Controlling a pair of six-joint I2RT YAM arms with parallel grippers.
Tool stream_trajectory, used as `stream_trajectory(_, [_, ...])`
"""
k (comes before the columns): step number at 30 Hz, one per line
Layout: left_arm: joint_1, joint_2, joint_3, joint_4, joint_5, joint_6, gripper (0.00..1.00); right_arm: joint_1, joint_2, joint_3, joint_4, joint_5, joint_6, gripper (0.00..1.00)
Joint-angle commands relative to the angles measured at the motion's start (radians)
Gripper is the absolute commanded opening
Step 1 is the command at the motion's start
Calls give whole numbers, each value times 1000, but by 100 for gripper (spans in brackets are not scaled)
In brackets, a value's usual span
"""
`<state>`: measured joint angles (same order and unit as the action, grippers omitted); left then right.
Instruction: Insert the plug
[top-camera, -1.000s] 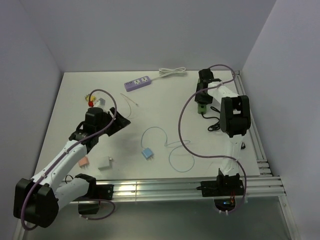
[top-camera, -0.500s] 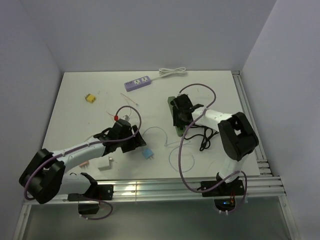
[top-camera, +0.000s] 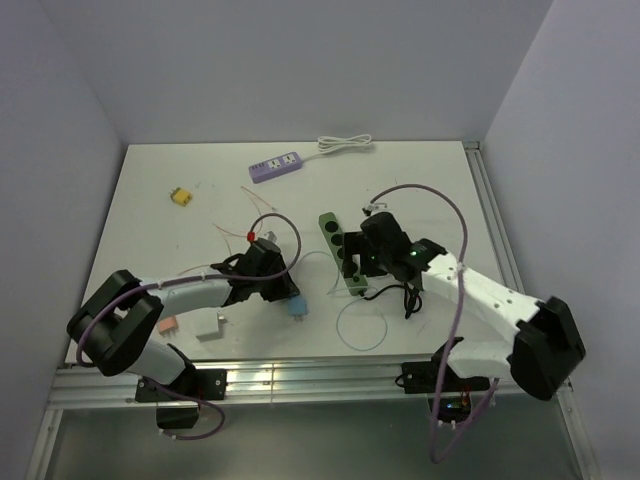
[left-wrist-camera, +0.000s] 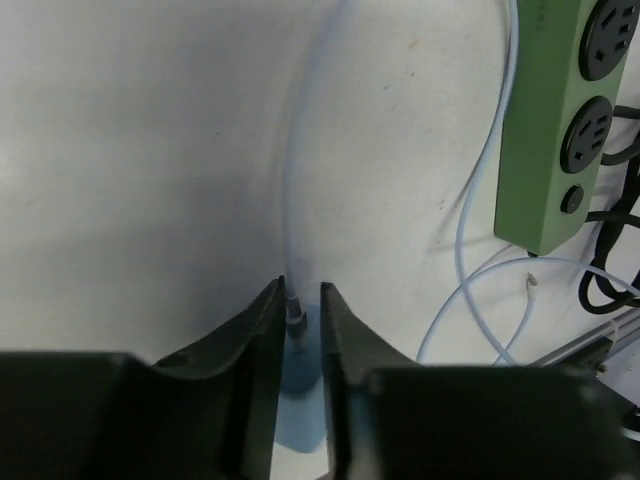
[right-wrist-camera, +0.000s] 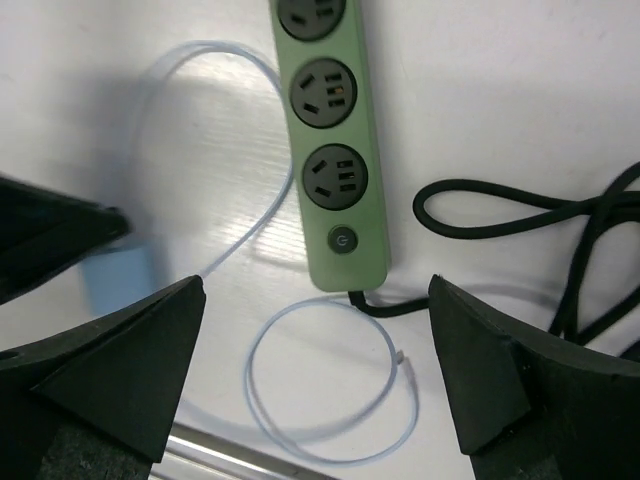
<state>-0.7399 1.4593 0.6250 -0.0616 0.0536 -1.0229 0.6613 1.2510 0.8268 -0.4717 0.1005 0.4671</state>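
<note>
While the left arm lies low across the desk (top-camera: 150, 240), the left fingers (left-wrist-camera: 255, 340) are closed on the blue plug (left-wrist-camera: 300, 375). They press on its two sides, and its pale thin cable (left-wrist-camera: 295, 180) runs straight out from between their tips. The plug seems to sit on the desk surface, though the wrist view is too dark there to be sure. From above it lies near the front edge, just left of the near end of the green power strip (top-camera: 331, 232) and apart from it. That strip lies at a slant in the middle of the desk, sockets facing up. The right fingers (right-wrist-camera: 120, 370) are spread wide, holding nothing, and hover over the strip's switch end. A black cord (top-camera: 407, 296) leaves that end and piles up in loops to the right, while the pale cable curls in a loose ring in front of the strip. Farther back lie a purple power strip (top-camera: 277, 164) and a yellow connector (top-camera: 181, 197). A white adapter (top-camera: 209, 327) sits by the left arm.
</note>
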Motion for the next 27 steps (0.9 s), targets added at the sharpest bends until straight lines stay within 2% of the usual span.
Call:
stream_trajectory(1, [-6, 64, 36, 22, -18, 38, 23, -5, -141, 67, -103, 56, -5, 100])
stream_trajectory(4, [-6, 70, 35, 26, -20, 63, 0, -3, -212, 80, -128, 28, -2, 100])
stream_trajectory(9, [-12, -46, 34, 26, 31, 156, 0, -5, -326, 52, -104, -125, -44, 100])
stream_trajectory(11, [-24, -95, 45, 28, 70, 200, 0, -5, -352, 12, -47, -305, -83, 100])
stream_trajectory(12, [-33, -153, 56, 34, 118, 242, 0, -3, -366, -23, 14, -458, -102, 100])
stream_trajectory(13, [-39, -186, 55, 52, 156, 268, 0, -5, -369, -38, 45, -520, -104, 100])
stream_trajectory(14, [-45, -247, 59, 115, 260, 327, 0, -2, -380, -64, 101, -583, -94, 98])
stream_trajectory(18, [-47, -370, 90, 132, 365, 401, 0, 3, -410, -86, 197, -715, -73, 93])
stream_trajectory(22, [-47, -407, 108, 226, 617, 382, 0, 8, -426, -118, 313, -887, -55, 85])
stream_trajectory(27, [-50, -399, 102, 364, 745, 285, 0, 23, -461, -169, 460, -983, -4, 81])
